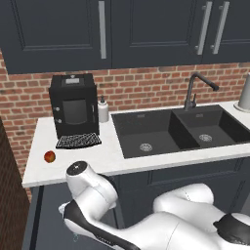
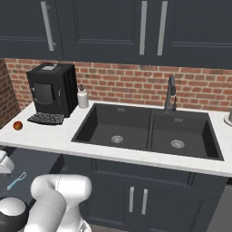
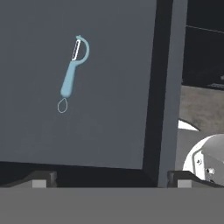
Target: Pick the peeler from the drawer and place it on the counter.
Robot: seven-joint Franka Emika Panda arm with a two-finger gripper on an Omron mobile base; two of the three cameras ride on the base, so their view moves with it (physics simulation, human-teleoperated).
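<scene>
The drawer (image 3: 113, 100) is pulled open, and my hand looks down onto its dark floor. The light-blue peeler (image 3: 71, 73) lies flat there, its looped head toward the top of the hand view. My gripper (image 3: 111, 181) hovers above the drawer, open with its fingertips (image 3: 40, 178) wide apart and nothing between them, and the peeler sits beyond them toward the left tip. From the right base camera the peeler (image 2: 16, 180) shows in the open drawer (image 2: 34, 159) below the white counter (image 2: 50, 137). From the left base camera my arm (image 1: 90, 188) bends over the drawer (image 1: 49, 215).
A red apple (image 1: 49, 156) rests near the counter's (image 1: 110, 157) left end. A black coffee machine (image 1: 74, 106) and a soap bottle (image 1: 103, 110) stand behind it. The black double sink (image 1: 180, 131) and faucet (image 1: 193, 90) lie to the right. A brick side wall (image 1: 10, 185) borders the drawer.
</scene>
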